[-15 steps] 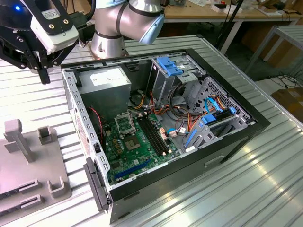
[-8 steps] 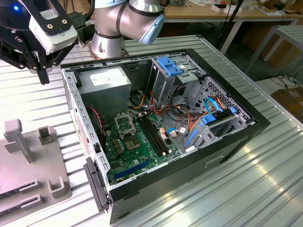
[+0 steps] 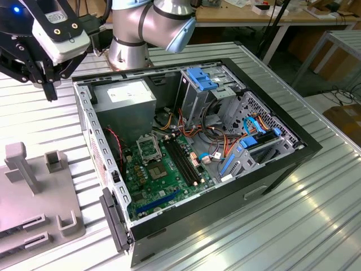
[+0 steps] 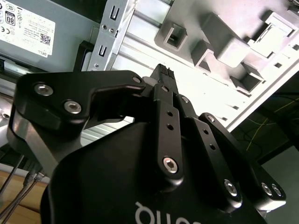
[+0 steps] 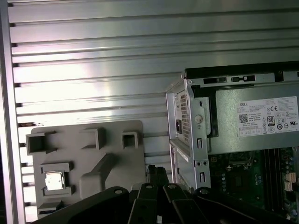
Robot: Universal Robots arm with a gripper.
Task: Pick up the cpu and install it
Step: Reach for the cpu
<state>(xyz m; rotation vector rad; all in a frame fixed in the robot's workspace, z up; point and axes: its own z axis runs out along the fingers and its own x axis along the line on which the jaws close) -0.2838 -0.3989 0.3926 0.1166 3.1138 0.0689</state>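
Observation:
The cpu [image 5: 53,181], a small silver-grey square, lies flat in a pocket of the grey fixture [image 5: 84,158], shown in the first wrist view. My gripper [image 3: 50,93] hangs above the table between the fixture [image 3: 34,192] and the open computer case [image 3: 186,152], apart from the cpu. Its black fingertips [image 4: 162,72] are pressed together with nothing between them; they also show in the first wrist view [image 5: 157,171]. On the green motherboard [image 3: 163,180] inside the case sits the silver socket frame [image 3: 148,148].
A grey power supply [image 3: 125,104] fills the case's back corner. Black memory slots [image 3: 183,161], blue drive brackets [image 3: 248,147] and loose cables [image 3: 214,138] crowd the case's right part in the exterior view. The case's metal wall [image 3: 93,141] stands between fixture and motherboard. Ribbed metal tabletop [image 3: 293,226] surrounds everything.

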